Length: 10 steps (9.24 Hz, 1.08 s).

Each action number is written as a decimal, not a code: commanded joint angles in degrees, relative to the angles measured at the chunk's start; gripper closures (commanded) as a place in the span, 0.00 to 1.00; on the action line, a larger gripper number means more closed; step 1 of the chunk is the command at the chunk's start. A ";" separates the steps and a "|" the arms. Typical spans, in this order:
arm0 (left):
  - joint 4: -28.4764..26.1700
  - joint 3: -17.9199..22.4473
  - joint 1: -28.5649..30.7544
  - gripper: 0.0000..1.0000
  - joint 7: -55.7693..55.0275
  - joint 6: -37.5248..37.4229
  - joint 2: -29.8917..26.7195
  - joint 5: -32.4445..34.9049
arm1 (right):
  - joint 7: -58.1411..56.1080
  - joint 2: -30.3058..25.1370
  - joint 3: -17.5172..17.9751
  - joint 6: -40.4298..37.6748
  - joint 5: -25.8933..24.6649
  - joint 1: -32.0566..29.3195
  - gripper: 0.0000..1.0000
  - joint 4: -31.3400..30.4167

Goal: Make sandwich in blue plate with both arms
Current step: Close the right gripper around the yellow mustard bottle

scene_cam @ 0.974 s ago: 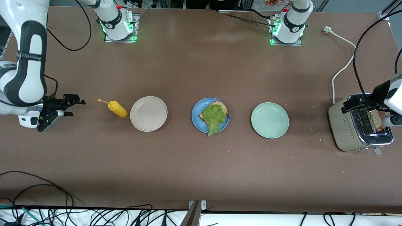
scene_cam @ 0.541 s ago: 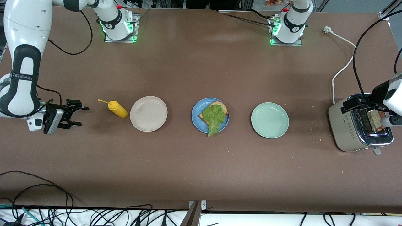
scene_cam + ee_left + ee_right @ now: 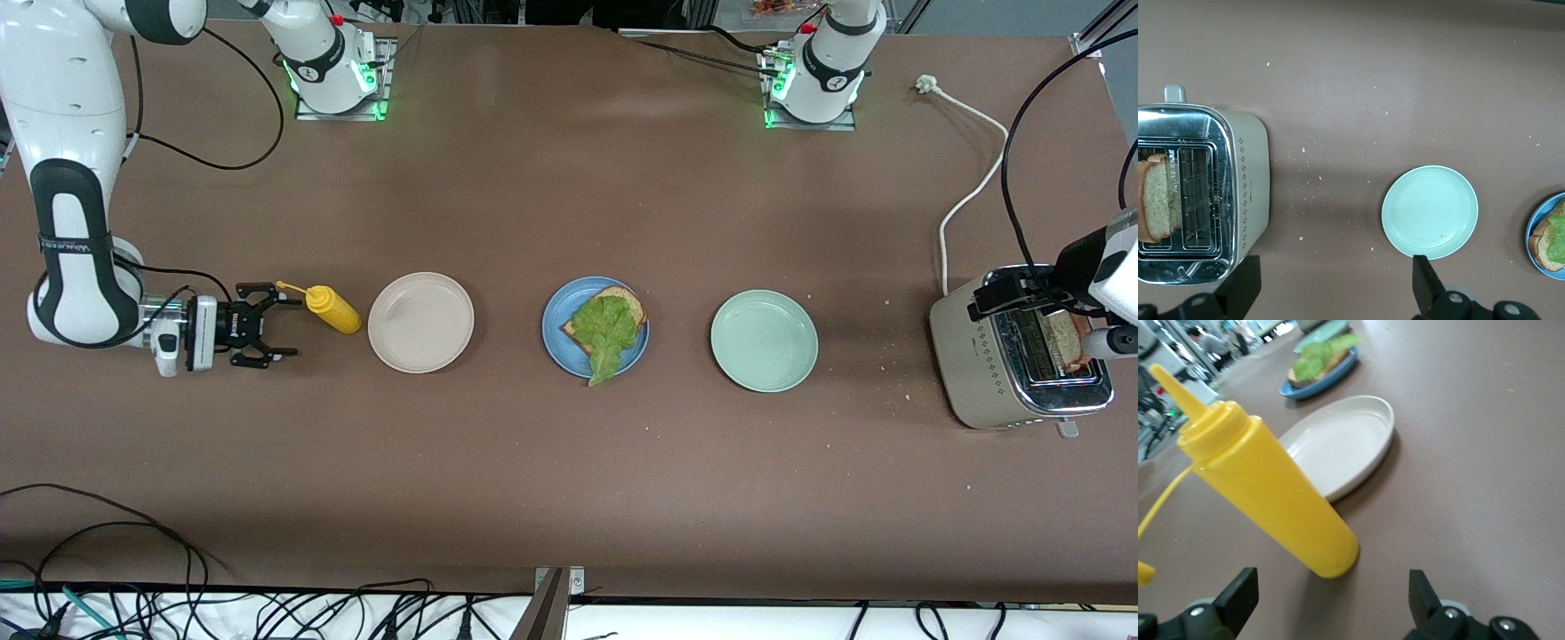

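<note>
The blue plate (image 3: 556, 325) sits mid-table and holds one slice of brown toast (image 3: 629, 303) under a green lettuce leaf (image 3: 606, 334) that hangs over the rim nearest the front camera. A second slice (image 3: 1062, 336) (image 3: 1157, 207) stands in a slot of the toaster (image 3: 978, 356) (image 3: 1248, 180). My left gripper (image 3: 1013, 293) (image 3: 1335, 297) hangs open above the toaster, holding nothing. My right gripper (image 3: 280, 325) (image 3: 1331, 600) is low and slanted down by the yellow squeeze bottle (image 3: 333, 309) (image 3: 1271, 493). It is open, with the bottle's base just ahead of its fingers.
A beige-white plate (image 3: 420, 322) (image 3: 1338, 447) lies between the bottle and the blue plate. A pale green plate (image 3: 764, 340) (image 3: 1429, 211) lies between the blue plate and the toaster. The toaster's white cable (image 3: 969, 196) runs toward the far edge of the table. Crumbs dot the table near the toaster.
My right arm has swung its gripper along the table toward the yellow bottle and tilted it to a forward-and-down slant. The left gripper has stayed over the toaster.
</note>
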 commanded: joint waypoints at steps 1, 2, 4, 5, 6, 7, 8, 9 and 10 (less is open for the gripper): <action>0.75 0.06 0.21 0.00 0.31 -0.91 -0.21 -0.71 | -7.56 2.11 2.90 -6.41 3.83 -2.01 0.00 2.13; 0.75 0.06 0.21 0.00 0.31 -0.91 -0.39 -0.71 | -9.07 2.98 2.90 -7.56 4.02 -2.01 0.00 2.13; 0.75 0.06 0.29 0.00 0.31 -0.91 -0.39 -0.79 | -11.45 4.74 2.99 -9.84 4.11 -2.10 0.00 2.13; 0.75 0.06 0.29 0.00 0.48 -0.91 -0.47 -0.71 | -13.20 5.45 3.08 -10.64 4.98 -2.10 0.00 2.22; 0.57 0.06 0.29 0.00 0.66 -0.91 -0.47 -0.71 | -14.35 6.32 3.08 -10.91 5.59 -2.10 0.00 2.39; 0.23 0.06 0.29 0.00 0.49 -1.09 -0.56 -0.53 | -15.14 6.85 3.25 -11.00 6.12 -2.01 0.00 2.74; 0.22 0.06 0.29 0.00 0.22 -1.17 -0.56 -0.53 | -16.28 6.95 3.25 -11.00 6.47 -2.01 0.00 2.92; 0.22 0.06 0.29 0.00 0.22 -1.18 -0.56 -0.53 | -16.99 6.95 3.43 -10.91 6.48 -1.84 0.00 3.10; 0.22 0.06 0.29 0.00 0.22 -1.18 -0.56 -0.18 | -17.43 7.21 4.47 -11.00 6.39 -2.01 0.00 3.79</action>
